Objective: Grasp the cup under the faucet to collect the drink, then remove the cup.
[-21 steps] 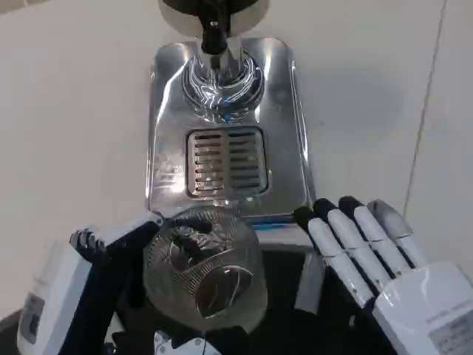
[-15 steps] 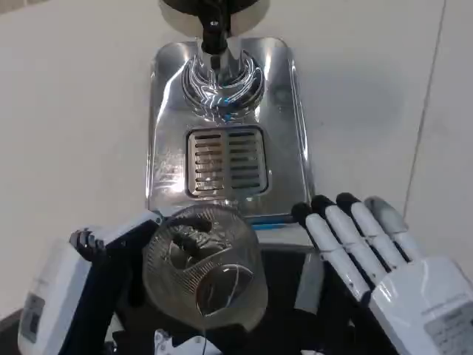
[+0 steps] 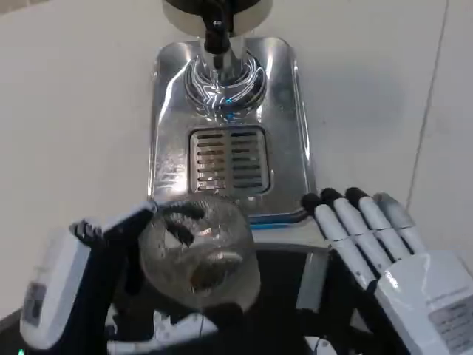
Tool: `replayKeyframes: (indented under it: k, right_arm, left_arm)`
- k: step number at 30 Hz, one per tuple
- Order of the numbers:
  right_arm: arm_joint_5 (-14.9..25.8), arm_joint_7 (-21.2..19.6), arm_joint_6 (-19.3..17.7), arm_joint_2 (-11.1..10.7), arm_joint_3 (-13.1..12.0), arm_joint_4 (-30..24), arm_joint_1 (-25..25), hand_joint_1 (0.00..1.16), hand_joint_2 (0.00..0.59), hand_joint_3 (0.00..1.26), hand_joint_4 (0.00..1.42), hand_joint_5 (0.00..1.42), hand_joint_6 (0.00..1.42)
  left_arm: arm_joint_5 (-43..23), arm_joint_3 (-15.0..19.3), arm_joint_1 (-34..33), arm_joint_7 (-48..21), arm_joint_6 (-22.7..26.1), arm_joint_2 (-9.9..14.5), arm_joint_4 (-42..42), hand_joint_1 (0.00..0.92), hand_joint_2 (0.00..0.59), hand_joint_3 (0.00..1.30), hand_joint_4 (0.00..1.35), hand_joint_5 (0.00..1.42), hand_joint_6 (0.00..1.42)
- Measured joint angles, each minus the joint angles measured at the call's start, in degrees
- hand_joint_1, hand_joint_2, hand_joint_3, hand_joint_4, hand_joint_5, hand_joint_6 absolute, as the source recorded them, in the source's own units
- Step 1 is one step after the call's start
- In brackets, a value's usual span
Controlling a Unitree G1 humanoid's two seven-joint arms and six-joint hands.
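A clear ribbed plastic cup (image 3: 198, 250) is held by my left hand (image 3: 89, 285) near the bottom of the view, in front of the dispenser's front edge. Its fingers wrap the cup's left side and its far side. The chrome dispenser base (image 3: 168, 133) lies ahead, with its slotted drip grate (image 3: 228, 161) bare. The black faucet (image 3: 216, 29) stands at the top. My right hand (image 3: 392, 262) lies to the cup's right, fingers straight and apart, holding nothing.
White table surface (image 3: 74, 111) spreads to the left and right of the dispenser. A dark seam (image 3: 429, 111) runs down the table on the right. The robot's dark body (image 3: 295, 310) fills the bottom edge.
The cup in my left hand has shifted slightly left and tilted, looking blurred. My right hand has slid a little to the right.
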Motion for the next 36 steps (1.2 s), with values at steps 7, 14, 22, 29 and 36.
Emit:
replayKeyframes:
  k: [7, 14, 22, 29, 36]
  right_arm:
    - [0.12, -0.92, 1.87, 2.23, -0.10, 0.27, 2.68, 0.36, 0.479, 0.00, 0.00, 0.00, 0.00]
    - [0.32, -1.36, 4.02, 5.90, -0.25, -2.91, 6.79, 0.35, 0.481, 0.00, 0.00, 0.00, 0.00]
    - [-1.94, -0.77, 4.88, 7.81, 2.01, -5.24, 8.27, 0.35, 0.482, 0.00, 0.00, 0.00, 0.00]
    - [-3.39, 0.00, 5.35, 8.51, 3.59, -5.26, 8.35, 0.35, 0.482, 0.00, 0.00, 0.00, 0.00]
    - [-3.30, 0.23, 5.38, 7.88, 3.63, -5.24, 8.28, 0.35, 0.486, 0.00, 0.00, 0.00, 0.00]
  left_arm:
    - [2.26, -0.17, -7.73, 0.48, 4.58, -1.53, 4.61, 0.748, 0.040, 1.10, 1.19, 1.31, 1.42]
    - [4.25, -0.47, -19.06, 3.36, 6.72, -1.10, 14.21, 0.752, 0.041, 1.10, 1.19, 1.31, 1.42]
    - [8.63, -4.51, -28.54, 8.62, 7.75, 0.56, 27.07, 0.758, 0.042, 1.10, 1.19, 1.31, 1.42]
    - [9.72, -7.69, -36.19, 12.02, 9.10, 2.02, 36.61, 0.758, 0.042, 1.10, 1.19, 1.31, 1.42]
    - [9.85, -9.30, -44.66, 14.54, 10.62, 3.01, 47.01, 0.758, 0.042, 1.10, 1.19, 1.31, 1.42]
